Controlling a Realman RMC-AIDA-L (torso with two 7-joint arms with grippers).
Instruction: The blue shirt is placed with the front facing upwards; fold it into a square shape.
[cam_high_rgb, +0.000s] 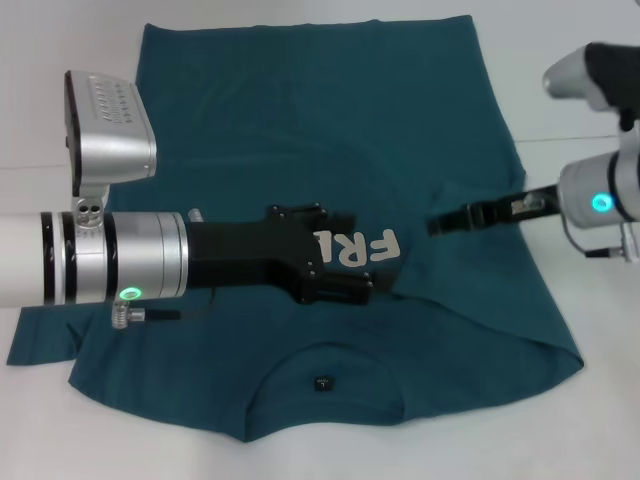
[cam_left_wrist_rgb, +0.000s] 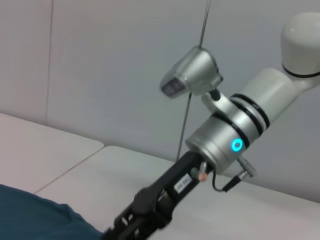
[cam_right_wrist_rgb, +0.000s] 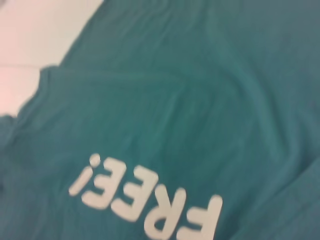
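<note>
Item one, the blue shirt (cam_high_rgb: 330, 130): you see it spread front-up on the white table (cam_high_rgb: 60, 60) in the head view, filling most of the frame, hem toward the top, round neckline and small dark tag (cam_high_rgb: 324, 382) toward the bottom centre. The cream lettering (cam_high_rgb: 358, 250) sits at mid-frame, partly covered by the left arm's black end piece. The sleeve at the lower left of the frame lies flat; the cloth at the right side is pulled in with creases running toward the centre and the lower right corner. Item two, the left tool (cam_high_rgb: 365, 285): it reaches in from the left edge of the frame, well above the chest print, and you can tell that its fingers are apart, since the lettering shows between them. Item three, the right tool (cam_high_rgb: 437, 226): it comes in from the right edge, its tip just over the shirt's right side near the letters; its state is not readable. In the left wrist view you find the right arm (cam_left_wrist_rgb: 225, 140) with its lit ring above the table and a corner of the shirt (cam_left_wrist_rgb: 35, 217) at lower left. The right wrist view shows the shirt (cam_right_wrist_rgb: 165, 100), its print (cam_right_wrist_rgb: 150, 202) and some white table at upper left.
</note>
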